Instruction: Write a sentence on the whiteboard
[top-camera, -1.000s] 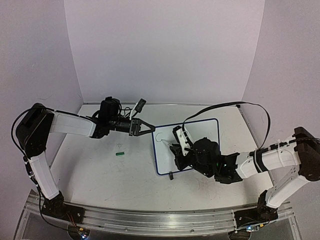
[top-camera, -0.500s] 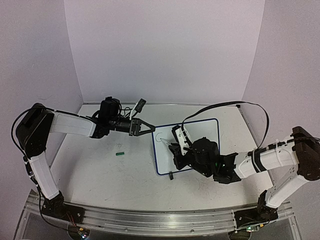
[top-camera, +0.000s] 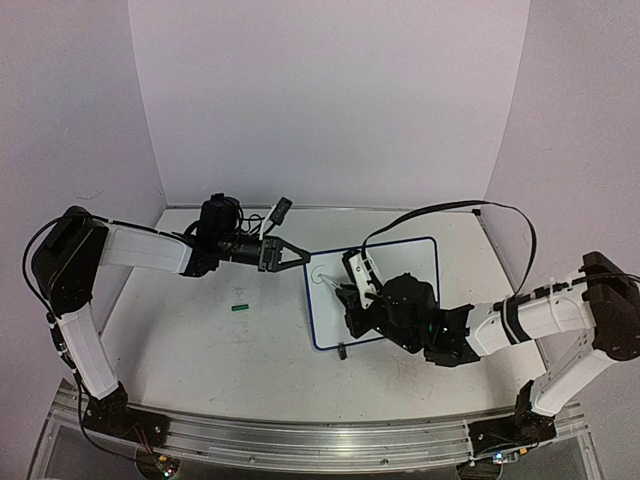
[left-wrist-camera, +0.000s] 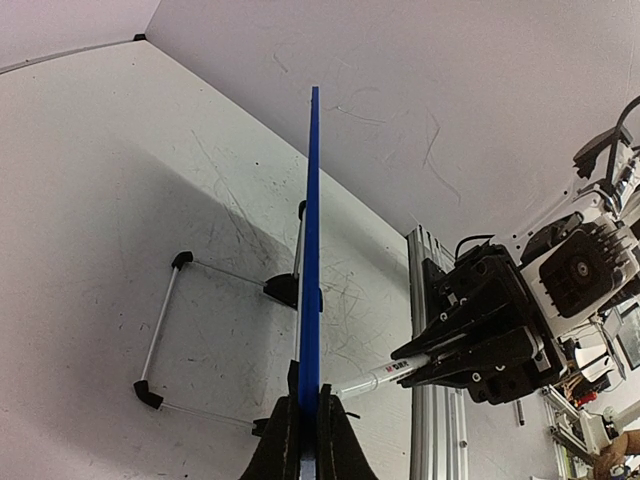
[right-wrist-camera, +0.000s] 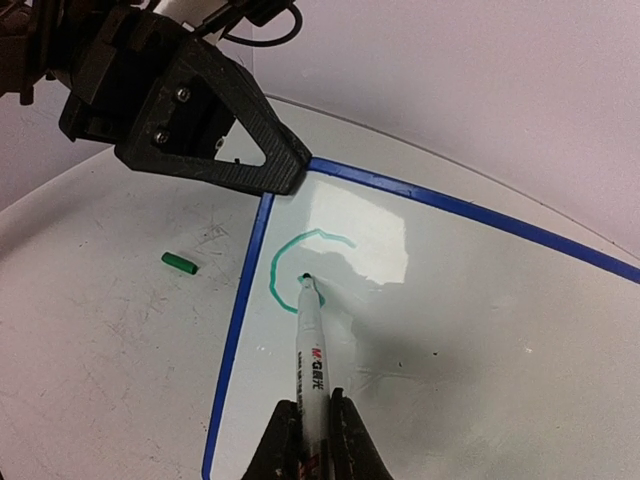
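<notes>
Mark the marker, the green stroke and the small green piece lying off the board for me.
marker (right-wrist-camera: 312, 365): right wrist view, white barrel at the printed logo.
green stroke (right-wrist-camera: 271, 280): right wrist view, left side of the curve.
small green piece (right-wrist-camera: 180, 263): right wrist view, its middle.

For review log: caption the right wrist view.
Marker in right gripper touches a green curve; left gripper clamps the whiteboard corner.
</notes>
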